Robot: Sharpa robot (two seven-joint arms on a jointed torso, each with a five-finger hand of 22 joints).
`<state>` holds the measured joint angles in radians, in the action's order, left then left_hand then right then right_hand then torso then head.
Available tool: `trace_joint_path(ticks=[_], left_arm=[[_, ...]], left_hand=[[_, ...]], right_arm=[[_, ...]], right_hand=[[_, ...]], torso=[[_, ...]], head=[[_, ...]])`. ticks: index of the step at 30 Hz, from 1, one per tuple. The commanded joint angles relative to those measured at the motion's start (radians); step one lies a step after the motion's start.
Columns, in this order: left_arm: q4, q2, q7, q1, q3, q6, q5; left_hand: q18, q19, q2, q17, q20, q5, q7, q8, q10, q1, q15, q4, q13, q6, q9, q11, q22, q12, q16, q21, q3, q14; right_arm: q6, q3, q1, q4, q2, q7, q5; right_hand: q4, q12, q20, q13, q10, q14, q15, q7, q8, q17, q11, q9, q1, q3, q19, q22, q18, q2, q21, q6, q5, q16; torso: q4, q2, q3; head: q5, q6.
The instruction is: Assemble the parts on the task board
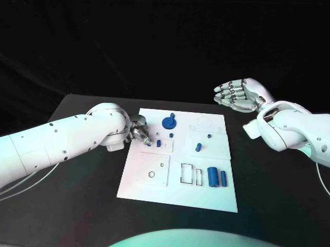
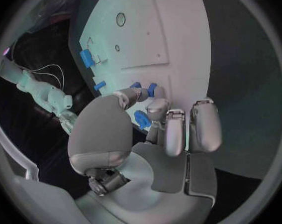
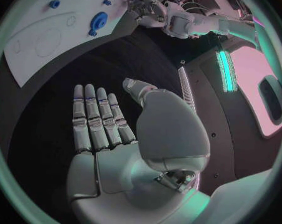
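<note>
**Left hand down on the board, right hand lifted and free**

Fingers of my left hand are curled down onto the middle-left part of the task board, bunched around a small blue part that shows between the fingertips in my left wrist view. Whether I am truly gripping that part or just touching it, I cannot tell; the fingers hide the contact. Just beside my fingertips sit two more small blue pieces on the white plate.

My right hand hangs above the black table, off the board's far-right corner, palm showing, fingers straight and side by side with the thumb held apart. It holds nothing.

Outward from the left hand, a blue gear-shaped part lies near the board's far edge, towards the middle. A short blue piece lies near the centre, with a tiny blue one just beyond it. Towards the near edge, two blue cylinders lie side by side, close but apart, just right of a rectangular outline on the plate. A ring-shaped outline marks the near-left panel, and a faint circle marks the far-right corner.
</note>
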<state>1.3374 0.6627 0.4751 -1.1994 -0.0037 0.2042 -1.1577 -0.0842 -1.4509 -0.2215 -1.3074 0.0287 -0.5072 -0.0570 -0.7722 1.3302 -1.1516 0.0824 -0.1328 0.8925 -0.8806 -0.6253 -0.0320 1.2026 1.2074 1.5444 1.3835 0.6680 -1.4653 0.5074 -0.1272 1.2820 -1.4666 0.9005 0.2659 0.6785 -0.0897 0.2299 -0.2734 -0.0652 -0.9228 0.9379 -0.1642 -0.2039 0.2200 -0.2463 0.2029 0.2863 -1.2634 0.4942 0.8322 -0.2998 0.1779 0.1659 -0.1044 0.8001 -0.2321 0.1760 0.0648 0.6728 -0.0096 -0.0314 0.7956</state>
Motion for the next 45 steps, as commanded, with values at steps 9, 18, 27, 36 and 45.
trace_joint_path(ticks=[9, 18, 27, 36, 45], left_arm=[[-0.009, -0.003, 0.005, 0.007, -0.005, 0.002, 0.027], [-0.011, 0.002, 0.005, 0.007, -0.003, -0.033, 0.031], [-0.01, 0.006, 0.006, 0.007, 0.003, -0.05, 0.031], [-0.003, 0.013, 0.007, 0.007, 0.014, -0.058, 0.028], [0.022, 0.029, -0.029, 0.006, 0.036, -0.132, 0.044]], left_hand=[[0.011, 0.001, 0.013, -0.194, -0.016, 0.01, 0.025, 0.003, 0.005, 0.048, 0.015, 0.049, -0.004, 0.002, -0.011, -0.009, -0.001, -0.016, 0.004, 0.0, 0.007, -0.089], [0.01, 0.001, -0.011, -0.186, -0.016, 0.013, 0.021, 0.026, -0.007, 0.127, 0.014, -0.079, -0.01, -0.013, -0.005, -0.005, -0.008, -0.024, 0.001, -0.006, -0.142, -0.087], [0.01, 0.0, -0.013, -0.186, -0.016, 0.031, 0.02, 0.036, -0.008, 0.118, 0.013, -0.125, -0.006, -0.016, -0.005, -0.004, -0.007, -0.025, 0.001, -0.007, -0.193, -0.087], [0.01, 0.0, -0.012, -0.186, -0.016, 0.036, 0.021, 0.038, -0.008, 0.113, 0.013, -0.141, -0.004, -0.019, -0.005, -0.004, -0.007, -0.024, 0.001, -0.007, -0.205, -0.087], [0.009, 0.002, -0.013, -0.179, -0.015, 0.101, 0.017, 0.048, -0.015, 0.121, 0.011, -0.159, -0.013, -0.015, -0.005, -0.001, -0.013, -0.032, -0.002, -0.012, -0.247, -0.085]], right_arm=[[-0.002, 0.0, -0.001, 0.001, -0.001, 0.007, -0.001], [0.0, 0.0, -0.002, 0.001, 0.0, 0.006, -0.003], [0.001, 0.0, -0.003, 0.0, 0.001, 0.006, -0.003], [0.002, 0.0, -0.004, 0.001, 0.002, 0.006, -0.003], [0.003, 0.0, -0.005, 0.001, 0.002, 0.007, -0.003]], right_hand=[[0.005, -0.01, -0.003, 0.002, -0.007, 0.007, -0.002, -0.062, -0.007, 0.006, 0.002, -0.003, 0.012, -0.004, 0.007, 0.006, 0.004, -0.003, 0.01, 0.004, -0.005, -0.009], [0.006, -0.015, -0.004, 0.002, -0.003, 0.005, -0.003, -0.063, -0.011, 0.011, 0.004, -0.006, 0.016, -0.008, 0.007, 0.013, 0.003, -0.003, 0.016, 0.002, -0.005, -0.015], [0.006, -0.017, -0.005, 0.002, -0.002, 0.004, -0.005, -0.064, -0.013, 0.014, 0.005, -0.007, 0.017, -0.01, 0.004, 0.018, 0.002, -0.003, 0.021, 0.001, -0.006, -0.019], [0.007, -0.018, -0.005, 0.002, -0.001, 0.004, -0.005, -0.065, -0.014, 0.016, 0.006, -0.007, 0.018, -0.012, 0.002, 0.021, 0.002, -0.003, 0.024, 0.001, -0.006, -0.021], [0.007, -0.019, -0.006, 0.002, -0.001, 0.004, -0.006, -0.065, -0.015, 0.017, 0.006, -0.008, 0.02, -0.014, 0.001, 0.024, 0.002, -0.003, 0.026, 0.0, -0.005, -0.022]], torso=[[-0.0012, -0.001, -0.0008], [-0.0005, -0.001, -0.0002], [0.0, 0.0, -0.0008], [0.0007, -0.002, -0.0003], [0.0009, -0.002, 0.0001]], head=[[0.001, -0.003], [0.005, -0.007], [0.007, -0.008], [0.007, -0.009], [0.006, -0.013]])
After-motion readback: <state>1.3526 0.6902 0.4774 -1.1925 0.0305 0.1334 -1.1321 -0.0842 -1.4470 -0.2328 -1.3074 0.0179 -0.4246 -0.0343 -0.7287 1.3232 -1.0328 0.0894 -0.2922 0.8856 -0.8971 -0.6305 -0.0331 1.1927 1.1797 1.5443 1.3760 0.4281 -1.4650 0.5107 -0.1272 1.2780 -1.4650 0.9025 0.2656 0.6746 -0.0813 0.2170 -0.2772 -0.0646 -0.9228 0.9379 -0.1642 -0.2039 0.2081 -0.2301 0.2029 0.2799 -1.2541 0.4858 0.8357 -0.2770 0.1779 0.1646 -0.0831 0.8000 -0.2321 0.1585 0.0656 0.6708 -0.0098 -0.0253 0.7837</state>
